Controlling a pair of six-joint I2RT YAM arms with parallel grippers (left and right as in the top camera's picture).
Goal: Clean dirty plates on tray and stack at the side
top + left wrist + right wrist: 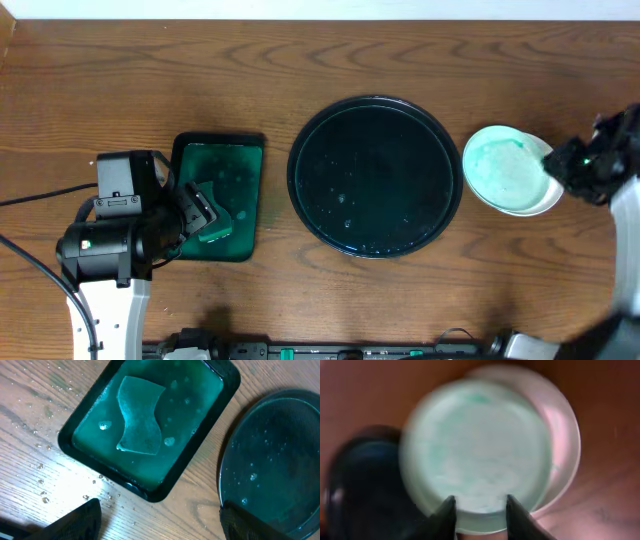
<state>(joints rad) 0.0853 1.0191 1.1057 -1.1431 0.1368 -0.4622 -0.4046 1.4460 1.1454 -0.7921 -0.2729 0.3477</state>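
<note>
The round black tray (375, 175) lay bare of crockery at the middle of the table (300, 60), only water beads on its gloss. The plates (505, 172) sat piled just off its rim at 3 o'clock. The right gripper (481, 510) hung over the near edge of the top plate (475, 445), its tips a narrow gap apart. They held no plate. The top plate sat off-centre, with a lower plate (565, 435) showing past it toward 4 o'clock. At least two were stacked; a third could not be made out.

By the look of it, the stacking step was in hand and close to done. The next move called for keeping the empty right gripper clear of the stack, so the skewed top plate would not be dragged.

At 9 o'clock of the round tray, the left gripper (165, 522) stood wide and empty by a small rectangular tray (150, 495). That tray held green water and a sponge (140, 415), with drops (42, 497) spattered on the wood. Nothing crowded the stack.
</note>
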